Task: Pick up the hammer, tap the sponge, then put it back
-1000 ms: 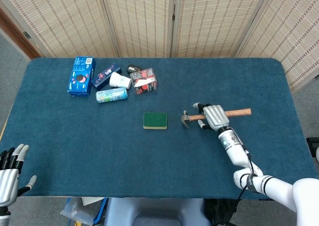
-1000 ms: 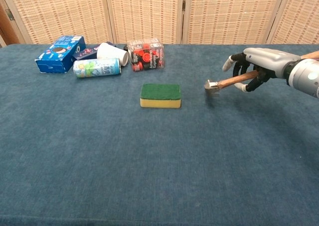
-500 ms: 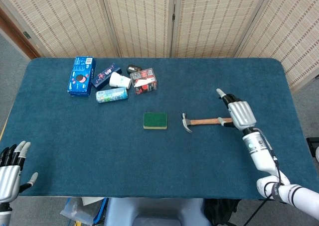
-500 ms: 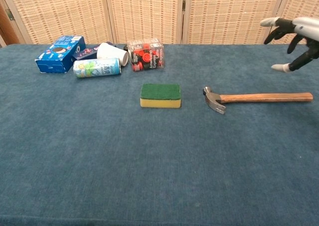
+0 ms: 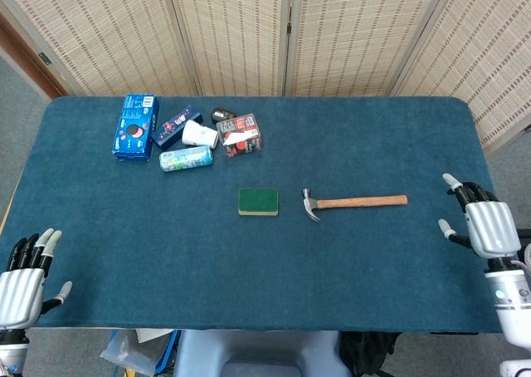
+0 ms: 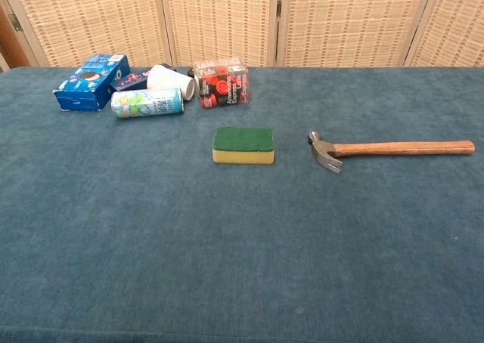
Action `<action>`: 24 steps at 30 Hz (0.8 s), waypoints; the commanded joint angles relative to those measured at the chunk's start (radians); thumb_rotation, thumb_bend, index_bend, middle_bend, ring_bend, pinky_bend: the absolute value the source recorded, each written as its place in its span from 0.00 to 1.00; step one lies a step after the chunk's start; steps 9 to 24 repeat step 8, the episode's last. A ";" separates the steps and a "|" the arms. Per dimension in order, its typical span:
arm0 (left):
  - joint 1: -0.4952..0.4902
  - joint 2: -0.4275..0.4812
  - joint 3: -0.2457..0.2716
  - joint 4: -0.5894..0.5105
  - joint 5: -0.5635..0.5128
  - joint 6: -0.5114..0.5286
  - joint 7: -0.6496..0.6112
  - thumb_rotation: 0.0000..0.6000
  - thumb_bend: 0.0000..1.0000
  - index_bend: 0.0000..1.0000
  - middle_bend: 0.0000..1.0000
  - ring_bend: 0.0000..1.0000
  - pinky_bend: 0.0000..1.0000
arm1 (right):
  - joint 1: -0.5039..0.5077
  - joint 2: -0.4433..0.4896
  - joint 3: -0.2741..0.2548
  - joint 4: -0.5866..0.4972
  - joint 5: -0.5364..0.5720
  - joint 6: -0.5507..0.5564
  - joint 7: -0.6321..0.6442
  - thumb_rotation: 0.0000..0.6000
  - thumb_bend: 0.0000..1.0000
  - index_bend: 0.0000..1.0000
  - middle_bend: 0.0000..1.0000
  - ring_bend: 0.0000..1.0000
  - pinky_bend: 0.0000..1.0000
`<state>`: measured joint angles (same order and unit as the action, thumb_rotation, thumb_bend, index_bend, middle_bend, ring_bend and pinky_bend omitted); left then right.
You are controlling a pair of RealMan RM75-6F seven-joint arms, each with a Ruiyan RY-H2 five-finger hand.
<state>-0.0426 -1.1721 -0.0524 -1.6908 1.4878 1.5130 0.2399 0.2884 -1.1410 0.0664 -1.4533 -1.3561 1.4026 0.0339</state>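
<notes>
Two hands, both empty with fingers spread. Left hand (image 5: 21,286) low at the near left table edge, right hand (image 5: 484,226) at the right edge, well apart from the hammer; neither visible from the chest view.

Hammer (image 5: 353,203) flat on the blue table (image 5: 166,252), untouched: metal head (image 6: 324,151) toward the sponge, wooden handle (image 6: 404,147) pointing right toward the right hand. Head near the sponge but apart from it, bare cloth between.

Sponge (image 5: 258,201) at mid-table, left of the hammer, green side up and yellow layer beneath, as seen from the chest view (image 6: 243,144).

Clutter grouped at the far left: blue box (image 5: 135,126) outermost; dark packet (image 5: 176,124) just right of it; white cup (image 5: 199,134) on its side beside the packet; can (image 5: 185,159) lying in front of the cup; red-and-clear box (image 5: 241,135) at the right end of the group; small dark object (image 5: 222,114) behind it, too small to identify.

Woven folding screens (image 5: 282,32) behind the table.
</notes>
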 commanded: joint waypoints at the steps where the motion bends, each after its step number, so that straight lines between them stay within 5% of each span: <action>1: -0.002 -0.002 -0.001 -0.005 0.000 0.001 0.005 1.00 0.26 0.00 0.00 0.00 0.00 | -0.085 0.010 -0.032 -0.003 -0.039 0.094 0.031 1.00 0.29 0.13 0.33 0.21 0.32; 8: -0.007 -0.001 0.002 -0.016 0.004 0.001 0.014 1.00 0.26 0.00 0.00 0.00 0.00 | -0.179 -0.002 -0.047 0.011 -0.051 0.176 0.072 1.00 0.29 0.15 0.35 0.22 0.32; 24: -0.007 -0.001 0.002 -0.016 0.004 0.001 0.014 1.00 0.26 0.00 0.00 0.00 0.00 | -0.179 -0.002 -0.047 0.011 -0.051 0.176 0.072 1.00 0.29 0.15 0.35 0.22 0.32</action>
